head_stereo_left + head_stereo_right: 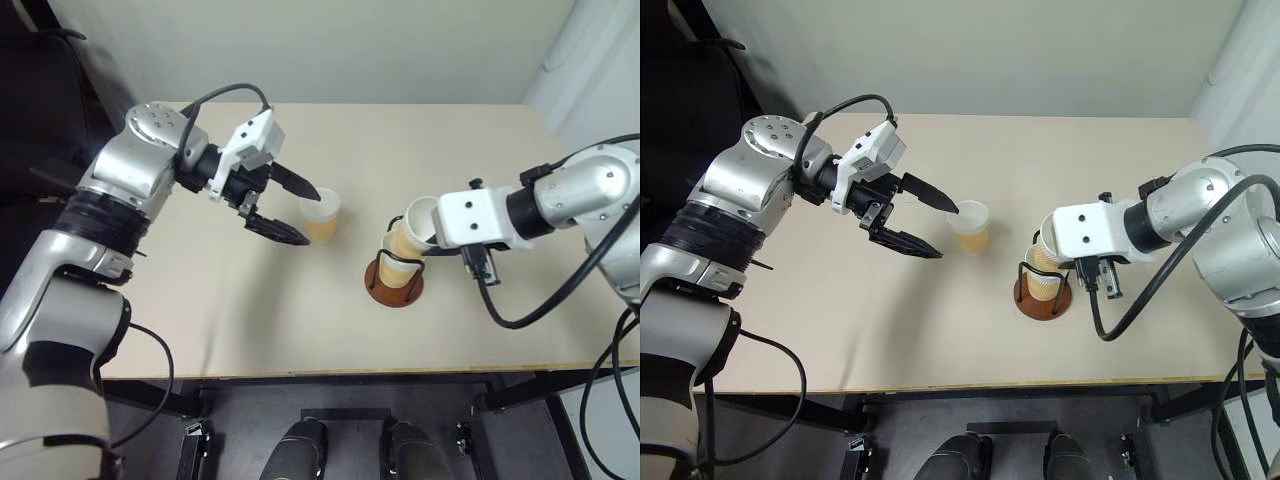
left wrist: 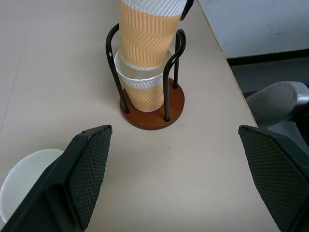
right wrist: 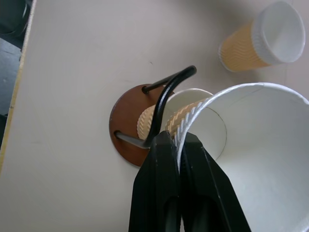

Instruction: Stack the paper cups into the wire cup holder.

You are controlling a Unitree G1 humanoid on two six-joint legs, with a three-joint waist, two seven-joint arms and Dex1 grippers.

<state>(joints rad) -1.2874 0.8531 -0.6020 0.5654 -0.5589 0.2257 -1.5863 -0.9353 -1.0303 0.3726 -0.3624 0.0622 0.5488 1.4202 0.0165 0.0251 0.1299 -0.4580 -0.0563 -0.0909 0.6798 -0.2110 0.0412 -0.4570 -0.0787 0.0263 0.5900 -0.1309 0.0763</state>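
a: looking over the table (image 1: 200, 330), the right gripper (image 3: 177, 145) has its fingers pinched on the rim of a paper cup (image 3: 251, 159), one finger inside the wall and one outside.

b: where is that cup?

a: tilted, with its lower end going into the cup in the holder (image 2: 142, 89), which sits on the reddish-brown base of the wire cup holder (image 2: 166, 108). the black wire uprights stand on either side of the two cups.

b: are they fully nested?

a: no, the held one leans and stands well proud of the lower one's rim.

b: and the left gripper?

a: the left gripper (image 1: 290, 208) has its jaws spread wide, with nothing between them. it hangs above the table, pointing toward the third cup (image 1: 320, 215).

b: touching it?

a: its upper fingertip looks to be at the rim in the head views, but i cannot tell whether there is contact.

b: where does the third cup stand?

a: upright on the table, mouth up, near the middle, to the left of the holder and apart from it.
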